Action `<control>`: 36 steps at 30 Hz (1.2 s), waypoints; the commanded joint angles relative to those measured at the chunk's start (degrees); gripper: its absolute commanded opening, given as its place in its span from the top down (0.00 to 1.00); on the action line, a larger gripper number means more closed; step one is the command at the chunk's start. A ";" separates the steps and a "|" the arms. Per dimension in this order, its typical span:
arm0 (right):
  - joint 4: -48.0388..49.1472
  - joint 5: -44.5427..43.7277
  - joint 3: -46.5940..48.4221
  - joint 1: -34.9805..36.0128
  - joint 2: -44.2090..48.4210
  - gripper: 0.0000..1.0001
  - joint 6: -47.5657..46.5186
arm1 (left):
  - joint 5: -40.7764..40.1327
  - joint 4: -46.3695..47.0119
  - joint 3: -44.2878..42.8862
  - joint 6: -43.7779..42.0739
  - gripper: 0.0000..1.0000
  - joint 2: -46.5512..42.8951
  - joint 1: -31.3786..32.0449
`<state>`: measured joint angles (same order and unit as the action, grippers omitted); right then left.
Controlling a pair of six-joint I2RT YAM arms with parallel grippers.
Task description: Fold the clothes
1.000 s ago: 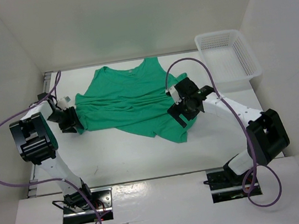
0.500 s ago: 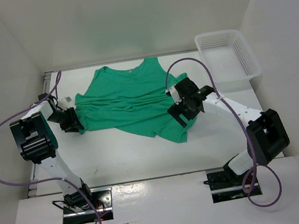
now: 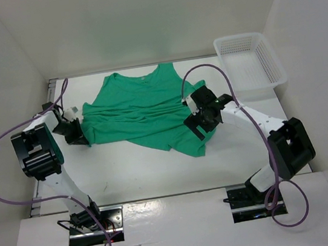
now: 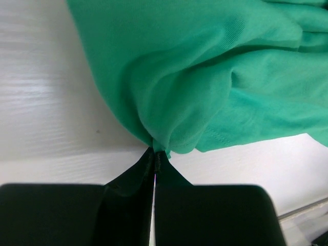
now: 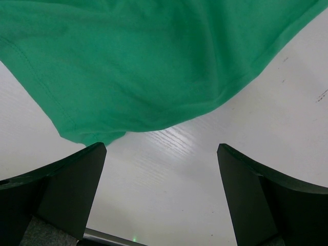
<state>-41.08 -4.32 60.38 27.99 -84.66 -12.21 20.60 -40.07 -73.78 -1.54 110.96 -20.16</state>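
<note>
Emerald-green T-shirt [image 3: 141, 111] lies rumpled on the table [image 3: 134, 170] left of the white mesh basket [image 3: 250, 62], its far-from-basket edge pinched in the clenched left gripper [image 4: 155, 154], the right gripper [image 3: 197, 130] spread wide at its basket-side hem.

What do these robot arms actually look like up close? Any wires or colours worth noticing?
Both the left arm and right arm have slim white links joined by chunky black joint housings. A purple cable loops loosely along each, from base to wrist. Each arm's jaws are matte black, flat and wedge-shaped.
</note>
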 commanded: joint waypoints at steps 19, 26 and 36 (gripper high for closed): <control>-10.51 17.32 7.21 -1.97 -8.94 0.17 -0.97 | -4.69 -0.27 1.00 -1.27 1.00 -9.09 -0.23; -13.24 19.87 7.91 -3.91 -15.96 0.21 -2.29 | -4.16 -0.27 1.00 -1.27 1.00 -10.15 -0.23; -13.24 20.40 7.91 -3.91 -23.34 0.21 -2.29 | -4.16 -0.27 1.00 -1.27 1.00 -9.62 -0.23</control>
<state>-53.43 14.52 66.94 24.34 -105.82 -13.78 16.12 -40.25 -73.12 -1.67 103.59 -20.16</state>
